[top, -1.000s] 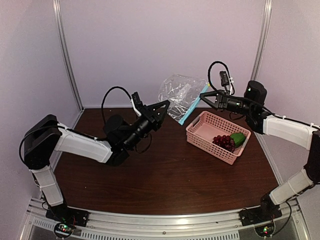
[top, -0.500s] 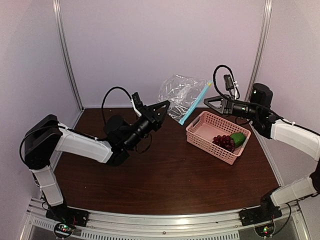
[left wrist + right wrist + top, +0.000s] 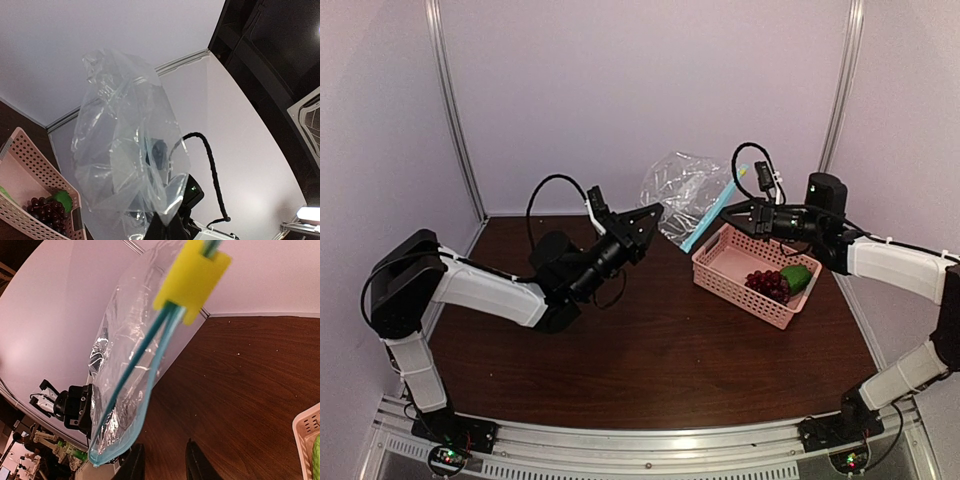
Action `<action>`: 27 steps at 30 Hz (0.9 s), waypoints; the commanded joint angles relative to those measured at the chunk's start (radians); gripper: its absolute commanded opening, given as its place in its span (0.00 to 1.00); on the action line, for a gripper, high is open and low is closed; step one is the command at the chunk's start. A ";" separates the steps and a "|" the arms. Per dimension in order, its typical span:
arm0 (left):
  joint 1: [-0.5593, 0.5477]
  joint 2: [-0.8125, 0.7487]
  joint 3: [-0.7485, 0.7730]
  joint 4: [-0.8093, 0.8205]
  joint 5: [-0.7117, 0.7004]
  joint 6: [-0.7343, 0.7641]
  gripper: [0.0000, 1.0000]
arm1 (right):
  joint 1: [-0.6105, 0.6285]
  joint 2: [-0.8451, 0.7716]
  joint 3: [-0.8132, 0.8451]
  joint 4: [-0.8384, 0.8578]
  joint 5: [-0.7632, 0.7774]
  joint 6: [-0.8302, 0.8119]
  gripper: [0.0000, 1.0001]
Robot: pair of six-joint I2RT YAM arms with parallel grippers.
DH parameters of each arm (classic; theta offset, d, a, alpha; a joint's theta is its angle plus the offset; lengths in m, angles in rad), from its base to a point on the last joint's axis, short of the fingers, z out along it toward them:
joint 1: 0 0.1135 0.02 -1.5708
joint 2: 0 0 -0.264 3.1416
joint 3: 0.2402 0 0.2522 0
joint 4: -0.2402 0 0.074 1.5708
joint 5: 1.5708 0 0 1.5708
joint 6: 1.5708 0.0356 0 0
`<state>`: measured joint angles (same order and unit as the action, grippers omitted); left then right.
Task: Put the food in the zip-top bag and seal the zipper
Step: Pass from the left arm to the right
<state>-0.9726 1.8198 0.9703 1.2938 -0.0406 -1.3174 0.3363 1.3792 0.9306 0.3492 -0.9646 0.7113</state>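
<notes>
Your zip-top bag (image 3: 682, 190) is up in the air over the far side of the table (image 3: 650, 350), crinkled, standing roughly upright, with the zipper (image 3: 712, 212) running diagonally down its right edge and a yellow slider (image 3: 192, 277) at the top end. Your left gripper (image 3: 165, 226) is pinched together on the bag's lower corner. Your right gripper (image 3: 164, 444) sits just below the zipper with its fingers apart, dark wood showing between them; the teal edge is just beside one finger, contact unclear. The food is outside the bag: grapes (image 3: 767, 283) and green vegetable (image 3: 797, 277) lie touching in the near right corner of the pink basket (image 3: 720, 262), right of the bag.
</notes>
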 commanded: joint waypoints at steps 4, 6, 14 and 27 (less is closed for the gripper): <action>-0.008 0.018 0.021 0.121 0.008 0.002 0.00 | 0.003 0.001 0.011 0.144 -0.075 0.050 0.31; -0.009 0.019 0.022 0.118 0.008 0.004 0.00 | 0.003 -0.009 -0.011 0.193 -0.107 0.074 0.34; -0.008 0.025 0.021 0.132 0.014 -0.003 0.00 | 0.002 -0.026 -0.029 0.262 -0.131 0.117 0.36; -0.009 0.022 0.019 0.150 0.027 -0.010 0.00 | -0.045 -0.072 -0.066 0.272 -0.150 0.149 0.37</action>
<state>-0.9771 1.8313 0.9733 1.3010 -0.0376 -1.3201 0.3153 1.3499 0.8879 0.5938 -1.1019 0.8467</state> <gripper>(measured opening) 0.009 0.365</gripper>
